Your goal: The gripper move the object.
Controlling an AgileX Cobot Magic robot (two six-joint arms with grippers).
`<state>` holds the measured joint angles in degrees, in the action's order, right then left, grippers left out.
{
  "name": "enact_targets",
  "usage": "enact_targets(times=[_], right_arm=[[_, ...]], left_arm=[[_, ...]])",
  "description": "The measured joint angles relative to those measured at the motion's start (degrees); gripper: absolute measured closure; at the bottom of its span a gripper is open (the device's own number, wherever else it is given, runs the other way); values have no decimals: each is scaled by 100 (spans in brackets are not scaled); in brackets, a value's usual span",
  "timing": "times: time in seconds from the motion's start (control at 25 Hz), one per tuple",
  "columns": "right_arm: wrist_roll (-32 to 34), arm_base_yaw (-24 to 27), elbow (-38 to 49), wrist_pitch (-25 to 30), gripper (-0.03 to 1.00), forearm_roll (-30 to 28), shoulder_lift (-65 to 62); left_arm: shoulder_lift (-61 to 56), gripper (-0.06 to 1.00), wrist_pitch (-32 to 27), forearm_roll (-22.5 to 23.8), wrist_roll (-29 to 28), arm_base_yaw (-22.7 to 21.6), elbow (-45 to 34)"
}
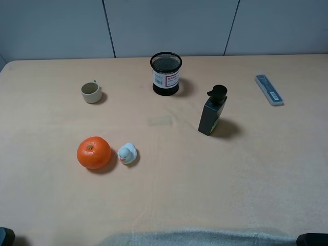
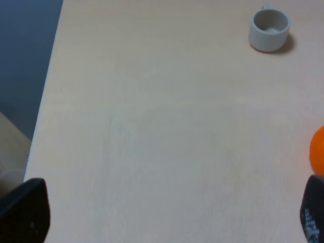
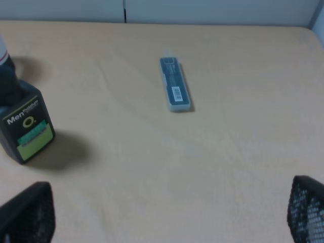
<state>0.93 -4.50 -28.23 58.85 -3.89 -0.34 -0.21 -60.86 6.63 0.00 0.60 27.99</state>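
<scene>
The tiny light blue duck toy [image 1: 127,153] with an orange-red beak mark sits on the table just right of an orange [image 1: 94,152], close to it. It does not show in either wrist view. My left gripper [image 2: 172,212] is open and empty, its fingertips [image 2: 25,210] wide apart over bare table near the left edge; in the high view only a dark bit of it [image 1: 6,237] shows at the bottom left corner. My right gripper [image 3: 167,215] is open and empty, its fingertips [image 3: 28,212] wide apart; a dark bit [image 1: 312,239] shows at the bottom right corner.
A beige cup [image 1: 91,93] stands at the back left, also in the left wrist view [image 2: 270,30]. A black mesh pen holder [image 1: 166,73] stands at the back middle. A dark bottle [image 1: 212,111] and a grey-blue flat case [image 1: 269,89] are on the right. The orange's edge [image 2: 318,157] shows by my left gripper.
</scene>
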Motion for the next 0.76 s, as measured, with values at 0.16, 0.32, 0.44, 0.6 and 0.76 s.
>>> enact_targets(times=[0.16,0.32,0.44,0.6,0.76], right_arm=[[0,0,0,0,28,0,0],[0,0,0,0,28,0,0],[0,0,0,0,28,0,0],[0,0,0,0,28,0,0],[0,0,0,0,28,0,0]], left_arm=[[0,-5,0,0,0,0,0],[0,-5,0,0,0,0,0],[0,-5,0,0,0,0,0],[0,-5,0,0,0,0,0],[0,-5,0,0,0,0,0]])
